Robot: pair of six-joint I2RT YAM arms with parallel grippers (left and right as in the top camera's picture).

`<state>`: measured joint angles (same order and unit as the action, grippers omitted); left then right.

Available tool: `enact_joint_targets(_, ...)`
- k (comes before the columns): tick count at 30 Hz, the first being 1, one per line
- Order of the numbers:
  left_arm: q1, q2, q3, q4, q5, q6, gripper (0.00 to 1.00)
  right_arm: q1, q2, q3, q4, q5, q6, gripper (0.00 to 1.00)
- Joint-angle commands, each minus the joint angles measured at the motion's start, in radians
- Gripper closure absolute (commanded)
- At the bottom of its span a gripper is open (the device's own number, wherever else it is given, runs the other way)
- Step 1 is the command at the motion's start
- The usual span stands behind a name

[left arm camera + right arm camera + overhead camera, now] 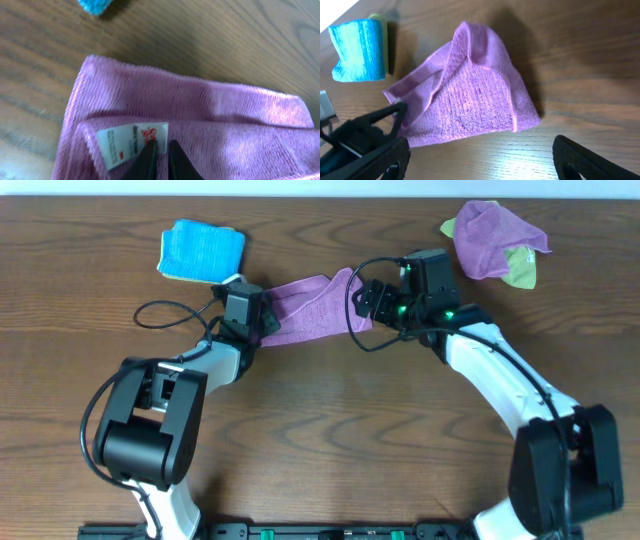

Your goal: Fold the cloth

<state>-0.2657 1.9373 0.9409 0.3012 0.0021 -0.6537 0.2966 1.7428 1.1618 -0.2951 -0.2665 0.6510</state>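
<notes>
Seen only by left wrist: white tag (132, 142), with left hand (161, 145) pinched shut on the cloth (200, 110) there. Overhead: cloth bunched on the worktop (340, 410), right hand (362, 305) gaping open at its 3 o'clock end.

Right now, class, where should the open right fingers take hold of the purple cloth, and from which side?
Grip the purple cloth at its free right-hand end, coming down from the right: the left fingers pinch the tag end.
</notes>
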Motion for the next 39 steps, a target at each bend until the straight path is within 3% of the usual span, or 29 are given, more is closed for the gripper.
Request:
enact_joint_targets(1, -0.003, 0.032, 0.045, 0.0, -0.019, 0.011, 0.91, -0.008, 0.065, 0.001, 0.008, -0.062, 0.033, 0.08)
enact_joint_targets(18, -0.003, 0.043, 0.046, -0.047, -0.032, 0.011, 0.94, -0.007, 0.237, 0.001, 0.15, -0.075, 0.096, 0.08)
enact_joint_targets(32, -0.003, 0.043, 0.046, -0.062, -0.032, 0.041, 0.94, 0.027, 0.339, 0.001, 0.35, -0.082, 0.156, 0.18)
enact_joint_targets(35, -0.003, 0.043, 0.046, -0.062, -0.032, 0.041, 0.94, 0.043, 0.363, 0.001, 0.401, -0.074, 0.156, 0.25)
enact_joint_targets(39, -0.002, 0.043, 0.046, -0.062, -0.035, 0.041, 0.94, 0.047, 0.371, 0.001, 0.45, -0.047, 0.113, 0.57)
